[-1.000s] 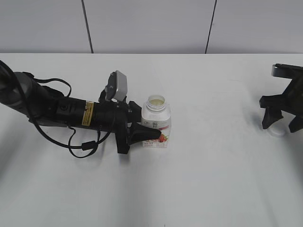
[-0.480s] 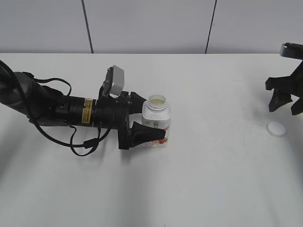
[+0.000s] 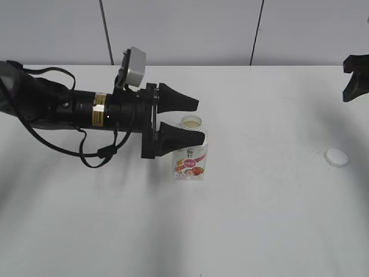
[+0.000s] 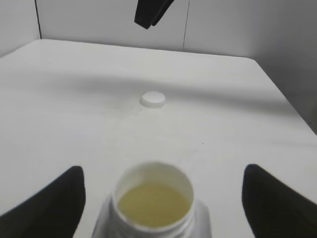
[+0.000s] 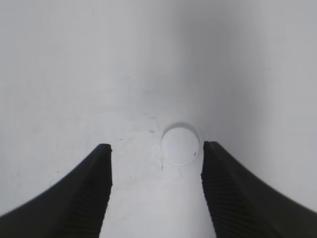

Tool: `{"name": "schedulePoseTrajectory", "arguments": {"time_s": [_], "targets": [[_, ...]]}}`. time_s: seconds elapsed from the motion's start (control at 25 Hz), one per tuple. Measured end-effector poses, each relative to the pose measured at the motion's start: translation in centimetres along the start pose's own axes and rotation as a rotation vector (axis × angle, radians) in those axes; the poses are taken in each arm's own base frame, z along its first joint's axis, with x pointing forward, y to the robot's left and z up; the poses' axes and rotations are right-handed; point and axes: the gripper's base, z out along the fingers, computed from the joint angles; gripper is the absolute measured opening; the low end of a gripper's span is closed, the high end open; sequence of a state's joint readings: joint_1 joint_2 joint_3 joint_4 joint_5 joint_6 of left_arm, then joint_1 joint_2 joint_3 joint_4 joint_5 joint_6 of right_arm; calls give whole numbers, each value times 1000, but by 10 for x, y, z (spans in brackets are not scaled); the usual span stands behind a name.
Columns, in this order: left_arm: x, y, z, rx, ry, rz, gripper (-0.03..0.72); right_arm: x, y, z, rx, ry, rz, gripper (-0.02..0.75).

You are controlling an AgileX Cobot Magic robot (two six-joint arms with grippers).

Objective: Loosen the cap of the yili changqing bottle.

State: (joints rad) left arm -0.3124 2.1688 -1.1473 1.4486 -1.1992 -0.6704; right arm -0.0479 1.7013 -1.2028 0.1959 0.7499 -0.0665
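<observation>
Exterior view is showing the bottle (image 3: 190, 156) standing upright near the middle of the desk (image 3: 230, 231) with its mouth wide open, so the cap (image 3: 336, 157) is already off and lying flat way over on the right side, well apart from the bottle. Left gripper (image 3: 193, 121) is hovering above the bottle with its jaws spread wide, one finger on either side of the neck but not touching anything; the left wrist cam is looking at a slant into the open neck (image 4: 154, 198) at the yellowish drink inside, with the cap (image 4: 153, 98) sitting farther out on the desk. Right gripper (image 5: 156, 193) is up off the desk too, jaws spread and empty, with the cap (image 5: 180, 143) lying between the fingertips but below them. Honestly I'd say the loosening part is basically done here and then some. If anything's left, it's just backing both arms away cleanly: I'd be lifting the left one straight up rather than sideways, since that bottle is open and full-ish and a bump from a finger could tip it and spill. Same on the right, rising clear so the fingers aren't flicking the cap along the desk.
</observation>
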Motion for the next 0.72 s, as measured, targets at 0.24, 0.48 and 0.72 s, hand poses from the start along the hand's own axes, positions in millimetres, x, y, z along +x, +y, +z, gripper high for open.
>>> {"name": "schedulePoseTrajectory", "arguments": {"time_s": [0.24,0.48,0.72], "targets": [[-53,-3,-15,-56,-7,74,588,1,4,-24,-7,-35,-9,460],[-93,13,-48,-498,231,-7,589,8,6,-38,-14,-1,-15,460],[-126,24,-108,-1114,354,-111,589,15,8,-48,-22,52,-19,460]]}}
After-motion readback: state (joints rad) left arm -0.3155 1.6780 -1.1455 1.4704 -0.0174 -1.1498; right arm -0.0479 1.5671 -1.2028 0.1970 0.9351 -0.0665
